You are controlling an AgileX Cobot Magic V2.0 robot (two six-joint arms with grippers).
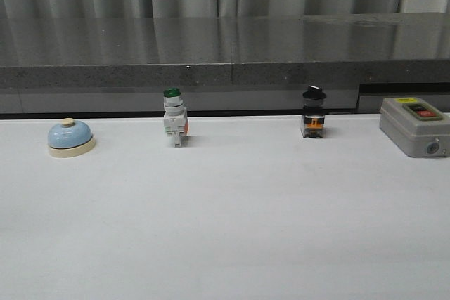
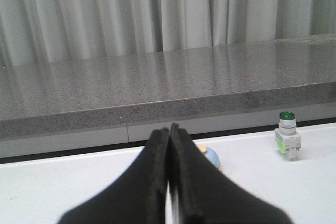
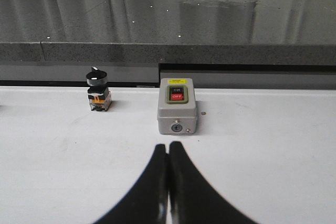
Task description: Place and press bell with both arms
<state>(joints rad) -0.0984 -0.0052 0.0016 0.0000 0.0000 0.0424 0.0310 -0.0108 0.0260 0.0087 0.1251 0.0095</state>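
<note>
The light-blue bell (image 1: 70, 136) with a cream base and cream button stands at the far left of the white table. In the left wrist view it (image 2: 212, 158) peeks out from behind my fingers. My left gripper (image 2: 169, 129) is shut and empty, short of the bell. My right gripper (image 3: 168, 145) is shut and empty, over bare table in front of the grey box. Neither arm shows in the front view.
A green-capped white push-button switch (image 1: 174, 118) stands left of centre, also in the left wrist view (image 2: 287, 136). A black-knobbed switch (image 1: 313, 112) stands right of centre. A grey box with a red button (image 1: 415, 126) sits far right. A dark stone ledge (image 1: 225, 50) runs behind the table.
</note>
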